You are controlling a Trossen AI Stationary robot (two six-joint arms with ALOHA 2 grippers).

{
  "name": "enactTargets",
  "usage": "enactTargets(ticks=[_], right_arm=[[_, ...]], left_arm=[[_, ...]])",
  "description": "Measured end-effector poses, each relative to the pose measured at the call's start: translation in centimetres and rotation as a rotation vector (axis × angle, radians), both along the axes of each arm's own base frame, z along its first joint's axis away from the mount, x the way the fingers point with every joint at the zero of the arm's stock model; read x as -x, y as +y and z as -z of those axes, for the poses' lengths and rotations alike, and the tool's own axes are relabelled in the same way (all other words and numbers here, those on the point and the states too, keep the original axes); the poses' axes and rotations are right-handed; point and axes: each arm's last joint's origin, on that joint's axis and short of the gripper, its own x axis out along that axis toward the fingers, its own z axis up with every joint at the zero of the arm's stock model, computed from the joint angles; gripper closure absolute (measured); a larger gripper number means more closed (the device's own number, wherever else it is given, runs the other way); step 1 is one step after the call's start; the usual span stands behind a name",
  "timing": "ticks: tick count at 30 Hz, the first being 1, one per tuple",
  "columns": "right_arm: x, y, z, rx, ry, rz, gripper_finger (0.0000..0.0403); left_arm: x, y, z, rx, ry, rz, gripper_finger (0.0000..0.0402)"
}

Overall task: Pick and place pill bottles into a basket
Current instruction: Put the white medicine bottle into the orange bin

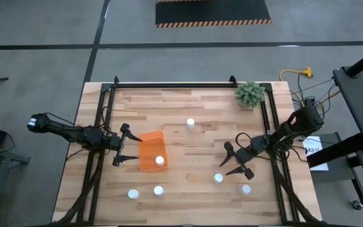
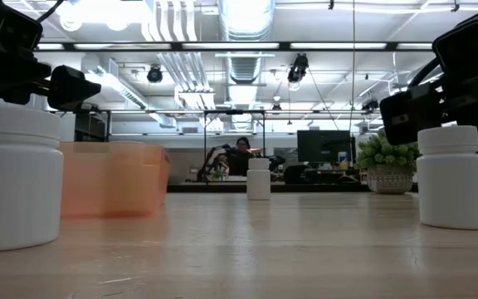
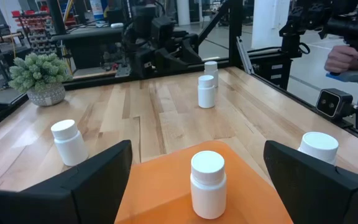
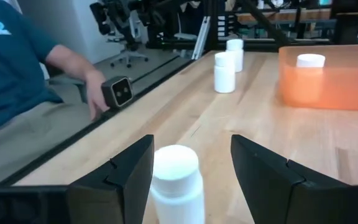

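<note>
Wooden tabletop [image 1: 188, 183] holds six white-capped round pill bottles: one [image 1: 160, 161] in the translucent orange plastic basket [image 1: 149, 146] before the open left gripper [image 1: 121, 153], one [image 1: 218, 178] just ahead of the open right gripper's [image 1: 235, 161] fingers, ungripped.

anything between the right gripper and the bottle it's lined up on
Nothing visible. The right gripper is open, and the nearest pill bottle stands upright ahead of its fingers on bare table, not yet gripped.

Left gripper [image 3: 197, 180] spread wide, one pill bottle [image 3: 207, 185] standing upright in the orange basket [image 3: 160, 190] ahead of its fingers. Four more bottles stand on the table [image 3: 135, 118]; a green plant [image 3: 39, 74] sits upper left, a person's hand [image 3: 344, 59] upper right.
</note>
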Motion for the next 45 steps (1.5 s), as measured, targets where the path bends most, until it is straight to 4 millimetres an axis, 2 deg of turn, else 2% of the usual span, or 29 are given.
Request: enactTargets(ticks=[13, 21, 35, 45], right_arm=[[0.2, 0.5, 0.5, 0.017, 0.047, 0.01, 0.02], [-0.7, 0.9, 0.9, 0.041, 0.118, 0.0, 0.02], [-1.0, 1.4, 0.9, 0.045, 0.131, -0.026, 0.02], [-2.0, 1.8, 0.8, 0.068, 0.151, -0.03, 0.02]], left_arm=[[0.0, 0.0, 0.0, 0.0, 0.0, 0.0, 0.0056], [0.0, 0.0, 0.0, 0.0, 0.0, 0.0, 0.0056], [0.0, 0.0, 0.0, 0.0, 0.0, 0.0, 0.0056], [0.0, 0.0, 0.0, 0.0, 0.0, 0.0, 0.0056]])
